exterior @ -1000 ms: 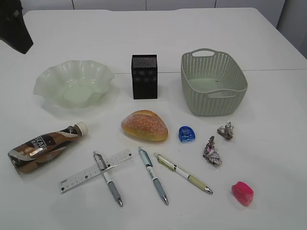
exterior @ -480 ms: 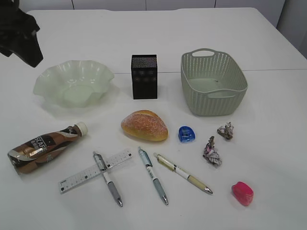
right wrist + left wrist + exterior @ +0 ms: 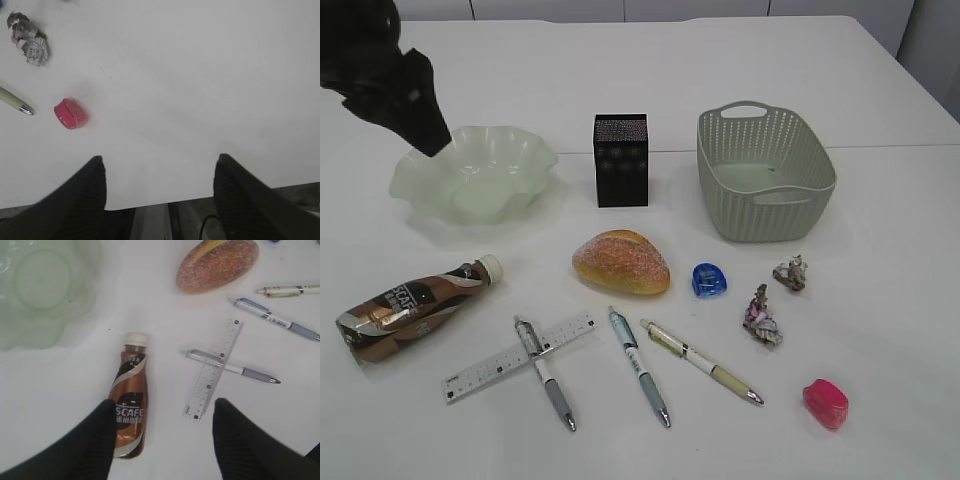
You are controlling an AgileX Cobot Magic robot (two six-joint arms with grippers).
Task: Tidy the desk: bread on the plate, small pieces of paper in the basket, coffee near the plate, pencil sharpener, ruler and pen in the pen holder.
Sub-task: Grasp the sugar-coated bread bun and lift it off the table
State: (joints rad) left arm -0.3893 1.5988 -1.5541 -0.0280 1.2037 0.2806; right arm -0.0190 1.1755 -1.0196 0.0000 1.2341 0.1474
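Both grippers empty, jaws apart | L gripper (image 3: 162,432) moved in over far-left plate (image 3: 475,175), above coffee (image 3: 131,400) lying near-left | R gripper (image 3: 160,195) idle | nothing tidied; bread prob. first.

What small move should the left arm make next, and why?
Probably move the open left gripper right, toward the bread: it lies on the desk, away from the pale green wavy-rimmed plate.

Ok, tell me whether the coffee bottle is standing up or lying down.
Lying down. The coffee bottle rests on its side on the desk, white cap pointing toward the plate.
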